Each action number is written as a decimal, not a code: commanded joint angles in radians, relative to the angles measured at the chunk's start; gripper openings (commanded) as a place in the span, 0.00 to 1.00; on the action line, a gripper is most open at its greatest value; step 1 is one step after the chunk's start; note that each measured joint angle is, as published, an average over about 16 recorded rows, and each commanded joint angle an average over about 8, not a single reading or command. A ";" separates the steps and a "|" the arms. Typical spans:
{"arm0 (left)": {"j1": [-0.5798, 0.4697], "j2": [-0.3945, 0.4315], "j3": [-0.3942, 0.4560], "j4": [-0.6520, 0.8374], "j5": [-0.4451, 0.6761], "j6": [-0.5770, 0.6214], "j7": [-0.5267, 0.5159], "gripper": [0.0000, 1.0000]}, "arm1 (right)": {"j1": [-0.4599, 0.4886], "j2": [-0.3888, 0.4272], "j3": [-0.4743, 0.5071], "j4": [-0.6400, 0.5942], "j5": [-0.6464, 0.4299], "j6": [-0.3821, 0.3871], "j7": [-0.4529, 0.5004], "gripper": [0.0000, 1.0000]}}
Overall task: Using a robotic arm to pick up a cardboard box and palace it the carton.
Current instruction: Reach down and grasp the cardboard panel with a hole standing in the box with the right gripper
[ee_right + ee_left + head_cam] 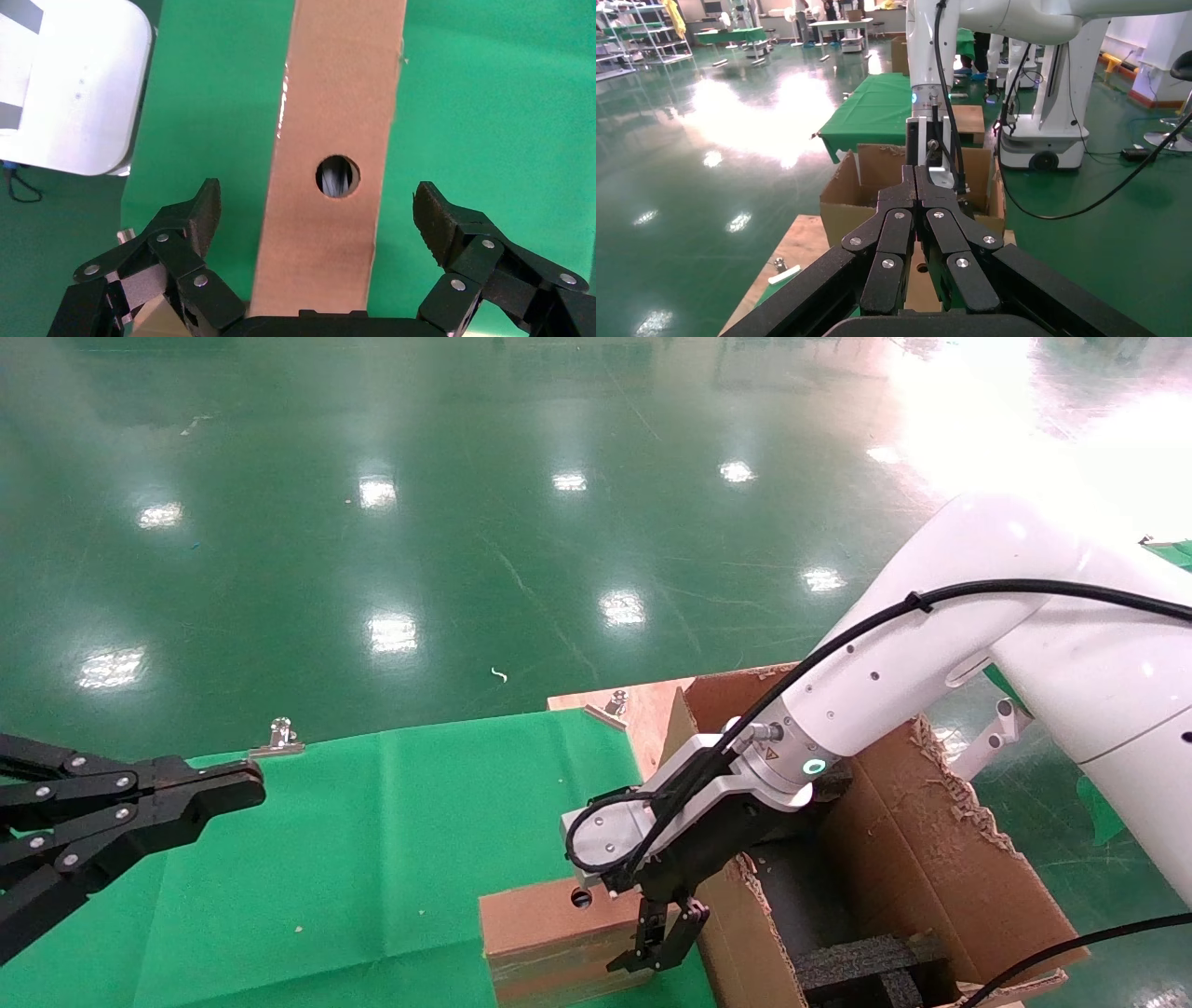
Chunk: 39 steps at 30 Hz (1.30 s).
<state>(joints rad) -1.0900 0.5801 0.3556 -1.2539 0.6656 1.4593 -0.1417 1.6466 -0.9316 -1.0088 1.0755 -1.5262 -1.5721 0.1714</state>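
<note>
Brown cardboard, slim and flat: the small cardboard box [549, 933] stands on its narrow edge on the green cloth-covered table [372, 859], just beside the large ragged-flapped brown corrugated carton [931, 859]. I have the white-sleeved right arm's black two-finger gripper [320, 210] hanging over it, fingers spread wide either side of the narrow top edge with its round hole, gripping nothing. I judge the box light and stiff, so pinching both broad faces should hold. The all-black left gripper [219, 794] sits parked at the table's left, fingers closed together.
</note>
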 commanded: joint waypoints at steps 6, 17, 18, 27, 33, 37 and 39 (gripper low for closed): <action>0.000 0.000 0.000 0.000 0.000 0.000 0.000 1.00 | 0.016 -0.009 -0.040 -0.017 0.015 0.001 -0.018 0.76; 0.000 0.000 0.000 0.000 0.000 0.000 0.000 1.00 | 0.020 -0.011 -0.048 -0.022 0.024 0.001 -0.021 0.00; 0.000 0.000 0.000 0.000 0.000 0.000 0.000 1.00 | 0.019 -0.011 -0.048 -0.022 0.024 0.001 -0.021 0.00; 0.000 0.000 0.000 0.000 0.000 0.000 0.000 1.00 | 0.017 -0.009 -0.042 -0.019 0.020 0.001 -0.021 0.00; 0.000 0.000 0.000 0.000 0.000 0.000 0.000 1.00 | 0.017 -0.009 -0.041 -0.018 0.019 0.001 -0.020 0.00; 0.000 0.000 0.000 0.000 0.000 0.000 0.000 1.00 | 0.016 -0.009 -0.040 -0.017 0.018 0.002 -0.020 0.00; 0.000 0.000 0.000 0.000 0.000 0.000 0.000 1.00 | 0.016 -0.009 -0.039 -0.017 0.018 0.002 -0.020 0.00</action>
<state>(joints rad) -1.0898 0.5800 0.3555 -1.2536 0.6654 1.4590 -0.1416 1.6626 -0.9402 -1.0484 1.0583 -1.5081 -1.5704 0.1514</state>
